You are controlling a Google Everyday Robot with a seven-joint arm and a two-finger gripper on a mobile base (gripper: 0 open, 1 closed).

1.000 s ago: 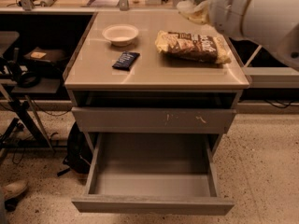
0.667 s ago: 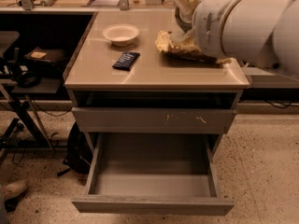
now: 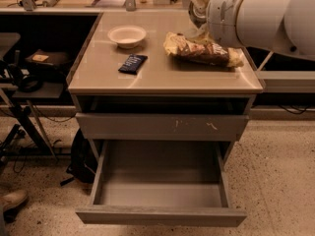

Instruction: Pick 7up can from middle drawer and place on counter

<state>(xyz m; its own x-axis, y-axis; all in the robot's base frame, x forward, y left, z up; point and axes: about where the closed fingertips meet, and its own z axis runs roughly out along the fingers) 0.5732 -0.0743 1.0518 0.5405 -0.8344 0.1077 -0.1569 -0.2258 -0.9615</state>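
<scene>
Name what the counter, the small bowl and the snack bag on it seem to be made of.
The counter: glossy beige laminate, probably; it reflects light. The bowl: pale, matte, perhaps paper or plastic. The snack bag: crinkled shiny foil or plastic film. The gripper is not in view; only the arm's white shell shows upper right.

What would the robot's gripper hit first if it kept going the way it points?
Probably the snack bag on the counter, just below the gripper at the back right. Depth is unclear, so I'm unsure.
</scene>
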